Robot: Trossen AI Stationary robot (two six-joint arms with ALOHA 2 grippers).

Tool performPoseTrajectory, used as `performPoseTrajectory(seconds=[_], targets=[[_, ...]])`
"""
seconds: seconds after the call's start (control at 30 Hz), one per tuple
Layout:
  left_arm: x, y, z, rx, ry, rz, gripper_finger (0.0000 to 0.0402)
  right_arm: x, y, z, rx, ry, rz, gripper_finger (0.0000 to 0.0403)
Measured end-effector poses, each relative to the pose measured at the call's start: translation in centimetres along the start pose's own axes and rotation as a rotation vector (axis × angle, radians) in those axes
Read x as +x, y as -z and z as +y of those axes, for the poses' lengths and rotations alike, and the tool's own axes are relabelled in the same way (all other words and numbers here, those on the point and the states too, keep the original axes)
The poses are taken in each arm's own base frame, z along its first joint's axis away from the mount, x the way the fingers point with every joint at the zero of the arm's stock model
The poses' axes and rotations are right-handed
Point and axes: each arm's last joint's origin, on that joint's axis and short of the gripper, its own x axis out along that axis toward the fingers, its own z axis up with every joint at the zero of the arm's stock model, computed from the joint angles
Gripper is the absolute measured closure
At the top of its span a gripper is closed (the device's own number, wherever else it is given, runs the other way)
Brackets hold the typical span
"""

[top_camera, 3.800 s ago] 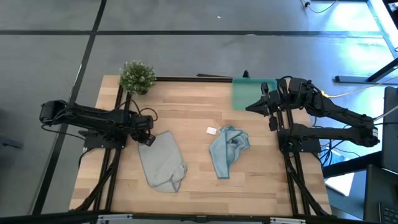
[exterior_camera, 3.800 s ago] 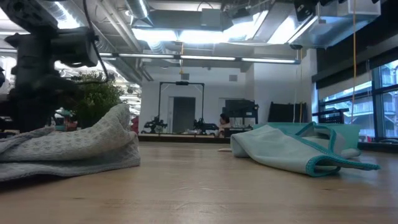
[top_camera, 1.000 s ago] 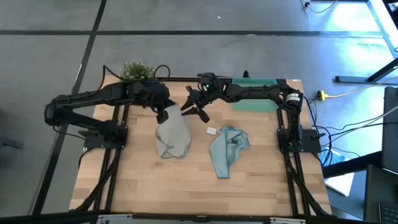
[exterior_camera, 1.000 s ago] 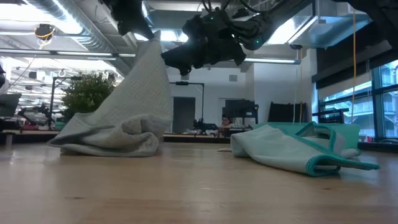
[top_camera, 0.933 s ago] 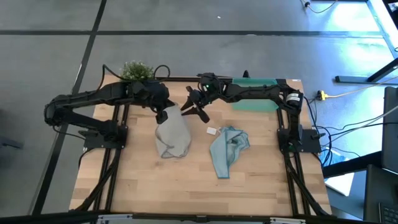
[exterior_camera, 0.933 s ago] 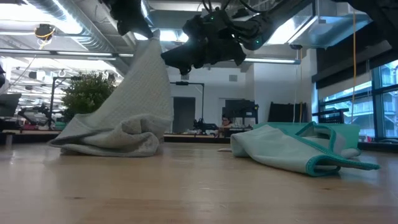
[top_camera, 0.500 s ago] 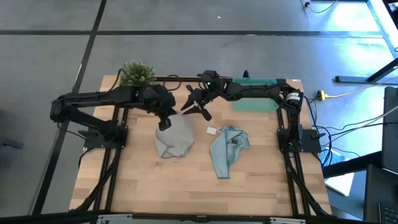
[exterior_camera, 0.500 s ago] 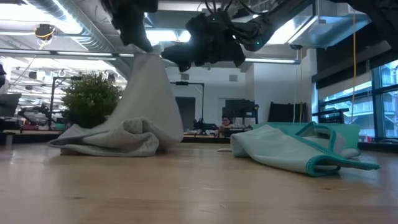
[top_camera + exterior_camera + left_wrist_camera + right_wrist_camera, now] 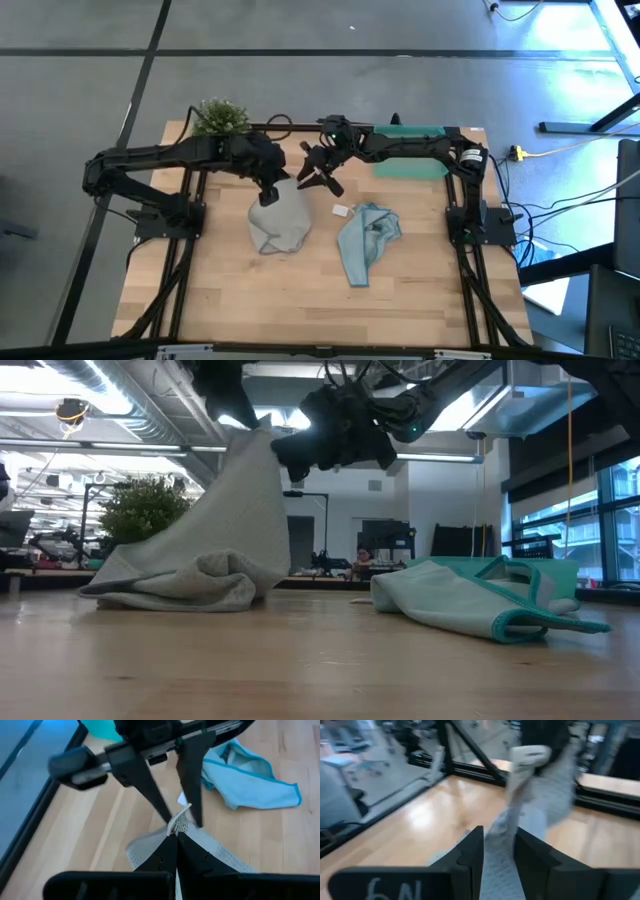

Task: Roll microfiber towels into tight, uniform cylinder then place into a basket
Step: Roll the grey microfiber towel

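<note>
Above the table's far middle, the left gripper (image 9: 268, 190), clamped on a corner of the grey towel (image 9: 277, 223), has swung it rightward to the right gripper's (image 9: 318, 176) parted fingers; handover looks imminent. Blue towel (image 9: 367, 240) lies right, basket (image 9: 410, 152) far right.

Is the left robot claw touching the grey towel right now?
Touching. The left wrist view shows the left gripper shut on a corner of the grey towel; the low view shows the cloth hanging from it like a tent.

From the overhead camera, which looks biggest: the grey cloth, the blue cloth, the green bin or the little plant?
1. Green bin, though an arm hides part of it.
2. Grey cloth and blue cloth: too alike to rank.
3. Plant, smallest.
</note>
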Motion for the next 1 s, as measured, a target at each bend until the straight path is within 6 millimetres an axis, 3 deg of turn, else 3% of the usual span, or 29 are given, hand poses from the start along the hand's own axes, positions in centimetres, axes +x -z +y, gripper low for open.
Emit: performPoseTrajectory(seconds=[0.57,1.0], targets=[[-1.9,-1.1,0.2,0.016,-0.052,-0.002,0.0401,0.1,-0.1,0.2,-0.05,-0.062,-0.022,0.03],[-5.1,-2.6,0.6,0.053,-0.138,-0.001,0.0401,0.1,0.0,0.2,-0.041,-0.057,-0.016,0.03]])
